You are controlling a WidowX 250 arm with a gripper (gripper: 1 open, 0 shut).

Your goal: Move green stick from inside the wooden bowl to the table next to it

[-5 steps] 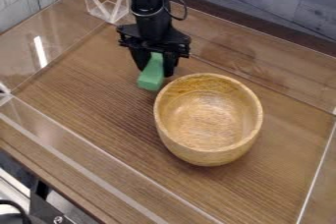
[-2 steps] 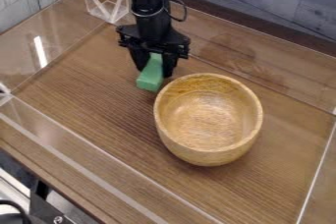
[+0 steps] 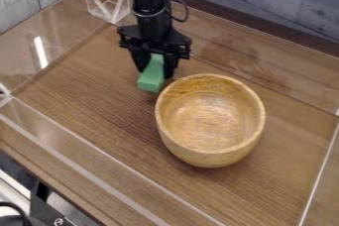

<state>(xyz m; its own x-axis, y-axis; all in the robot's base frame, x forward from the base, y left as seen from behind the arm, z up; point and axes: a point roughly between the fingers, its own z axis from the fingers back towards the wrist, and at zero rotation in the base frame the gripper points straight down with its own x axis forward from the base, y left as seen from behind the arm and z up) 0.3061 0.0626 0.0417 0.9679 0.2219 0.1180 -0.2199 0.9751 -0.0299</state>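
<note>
Nothing has changed over the last second: the arm, the stick and the bowl sit exactly where they were a moment ago. The gripper (image 3: 157, 59) points straight down just behind and to the left of the bowl (image 3: 209, 119), and its black fingers (image 3: 143, 56) stay clenched on the upper part of the green stick (image 3: 155, 72). The stick stands roughly upright, slightly tilted, with its lower end at or very near the worktop (image 3: 93, 121); whether it truly rests on the wood cannot be told from this angle. It is outside the bowl, close beside the bowl's rim but not touching it as far as the view shows. The bowl itself is empty, its grained inside fully visible.

This stillness reads as a pause at the placing spot. The carry appears finished, since the stick is already out of the bowl and low beside it. What seems left is the release: the fingers need to part and the arm to lift clear. Because the stick stands on a narrow end, it will likely tip over onto its side when let go, and could lean against the bowl's wall. That would still count as lying on the worktop next to the bowl.
</note>
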